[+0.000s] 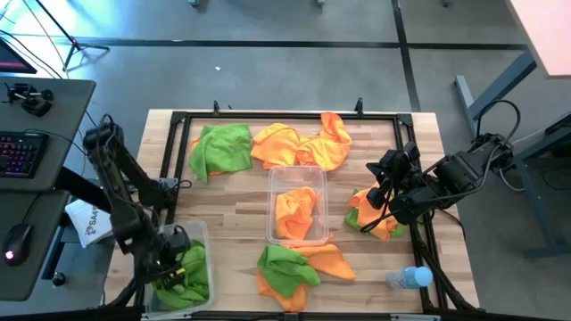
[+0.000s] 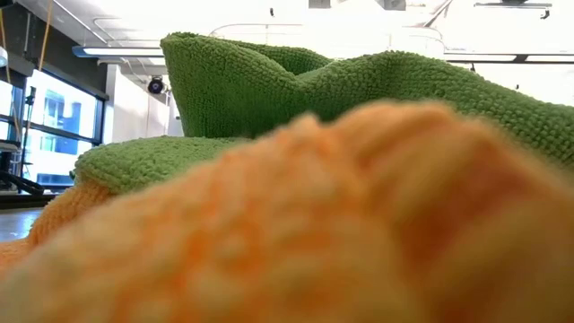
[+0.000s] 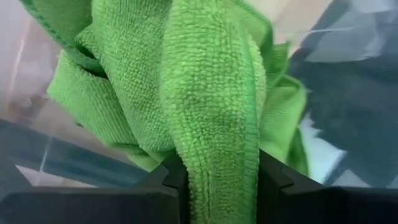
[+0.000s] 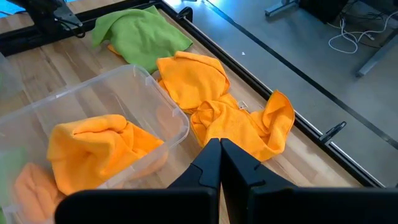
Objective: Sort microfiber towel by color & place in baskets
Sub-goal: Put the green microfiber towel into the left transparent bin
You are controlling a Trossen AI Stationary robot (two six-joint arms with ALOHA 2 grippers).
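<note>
wooden desk (image 1: 241, 205) holds loose towels. left gripper (image 1: 172, 264), jaws parted, green towel (image 3: 205, 106) between them over the corner bin (image 1: 198, 234); it may snag. right gripper (image 4: 219, 163) waits, jaws shut.

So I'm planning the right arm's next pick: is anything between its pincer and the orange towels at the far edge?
Nothing visible. The right pincer, shut and empty, looks over bare wood at the orange towels; the bin sits beside that path.

Green towel (image 3: 205, 106), orange towel (image 4: 99, 146): nubby looped cloth. Basket (image 4: 163, 102): clear glossy plastic. Table (image 1: 232, 201): matt wood planks.
</note>
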